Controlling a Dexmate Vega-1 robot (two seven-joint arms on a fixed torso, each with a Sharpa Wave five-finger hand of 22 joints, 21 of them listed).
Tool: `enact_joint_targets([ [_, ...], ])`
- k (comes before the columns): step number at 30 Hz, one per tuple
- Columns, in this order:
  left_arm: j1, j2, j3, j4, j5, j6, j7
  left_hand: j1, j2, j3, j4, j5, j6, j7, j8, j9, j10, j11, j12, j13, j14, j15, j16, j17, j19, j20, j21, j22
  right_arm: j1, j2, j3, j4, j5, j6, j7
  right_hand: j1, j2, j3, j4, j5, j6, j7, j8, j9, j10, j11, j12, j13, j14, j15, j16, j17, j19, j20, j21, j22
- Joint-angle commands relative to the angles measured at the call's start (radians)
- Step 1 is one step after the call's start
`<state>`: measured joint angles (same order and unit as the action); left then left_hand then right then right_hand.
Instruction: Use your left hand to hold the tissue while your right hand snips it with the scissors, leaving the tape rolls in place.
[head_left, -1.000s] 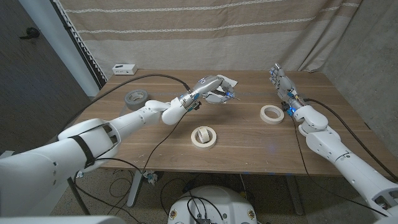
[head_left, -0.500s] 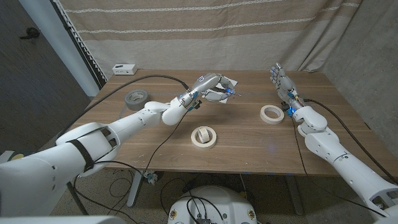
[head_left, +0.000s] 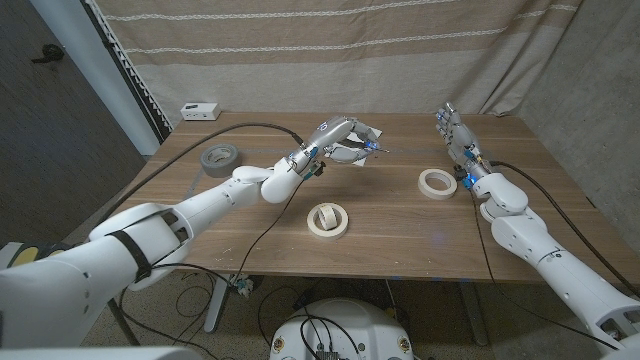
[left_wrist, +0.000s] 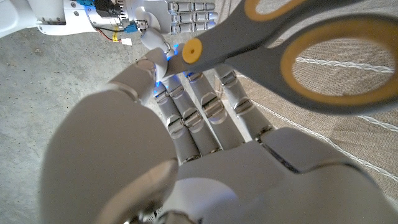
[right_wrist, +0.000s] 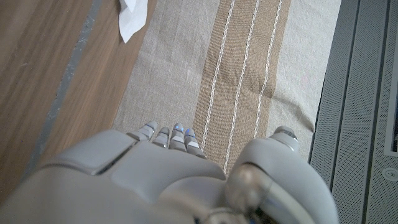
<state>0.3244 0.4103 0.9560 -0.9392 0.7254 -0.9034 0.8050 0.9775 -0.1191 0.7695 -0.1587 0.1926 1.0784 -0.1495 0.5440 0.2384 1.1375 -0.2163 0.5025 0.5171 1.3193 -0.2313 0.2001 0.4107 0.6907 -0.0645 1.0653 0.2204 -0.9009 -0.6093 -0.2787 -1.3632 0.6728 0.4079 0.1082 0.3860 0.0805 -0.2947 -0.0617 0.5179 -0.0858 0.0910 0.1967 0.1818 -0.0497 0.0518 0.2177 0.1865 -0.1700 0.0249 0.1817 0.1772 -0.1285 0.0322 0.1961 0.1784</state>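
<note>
- The left robot hand is over the far middle of the bench, its fingers closed on the scissors; a white corner of what looks like the tissue, lying on the bench below, shows just past the fingers.
- In the left wrist view the scissors, grey with yellow-lined handles, sit right against the left fingers. That hand grips them, not the tissue.
- The right robot hand stands upright near the far right edge, fingers apart and holding nothing, well apart from the left one.
- The right wrist view shows a white scrap on the wood near the edge; it may be the same tissue.
- Four tape rolls lie on the bench: a grey roll at far left, a cream roll in the middle front with a small one inside it, a white roll just beside the right wrist. None is being touched, so that part holds.
- Judged from this: the task is early. No cut is visible. The right hand has yet to take the scissors, and the tissue has yet to be held out for the snip.
</note>
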Motion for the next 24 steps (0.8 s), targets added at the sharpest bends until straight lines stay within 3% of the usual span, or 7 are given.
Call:
enact_joint_targets([
  [1,0.025,-0.011,-0.031,-0.021,-0.013,-0.002,-0.009,-0.016,0.014,0.020,0.016,0.003,0.000,0.006,0.001,0.031,0.022,0.006,0.007,0.002,0.001,-0.005,0.005,0.002,-0.006,-0.108,0.006,-0.001,-0.007,-0.003,0.008,0.004,0.008,0.011,0.009,0.007,0.009,-0.001,0.003,0.005,-0.003,-0.006,0.000,0.003,0.007,0.001,0.007,0.002,0.000,-0.002,0.003,0.003,0.000,0.001,0.002,0.002],
  [24,0.138,-0.063,-0.154,-0.046,-0.344,-0.026,-0.297,-0.017,0.013,0.023,0.013,0.005,0.013,0.018,-0.009,0.014,0.016,0.006,0.001,-0.010,-0.004,-0.005,0.005,0.000,-0.015,-0.107,0.020,-0.012,-0.014,0.000,0.006,-0.009,0.009,-0.003,-0.006,0.009,0.011,0.000,0.003,0.005,-0.002,-0.006,0.000,0.003,0.012,0.001,0.009,0.002,0.002,-0.003,0.003,0.003,0.002,0.001,0.002,0.002],
])
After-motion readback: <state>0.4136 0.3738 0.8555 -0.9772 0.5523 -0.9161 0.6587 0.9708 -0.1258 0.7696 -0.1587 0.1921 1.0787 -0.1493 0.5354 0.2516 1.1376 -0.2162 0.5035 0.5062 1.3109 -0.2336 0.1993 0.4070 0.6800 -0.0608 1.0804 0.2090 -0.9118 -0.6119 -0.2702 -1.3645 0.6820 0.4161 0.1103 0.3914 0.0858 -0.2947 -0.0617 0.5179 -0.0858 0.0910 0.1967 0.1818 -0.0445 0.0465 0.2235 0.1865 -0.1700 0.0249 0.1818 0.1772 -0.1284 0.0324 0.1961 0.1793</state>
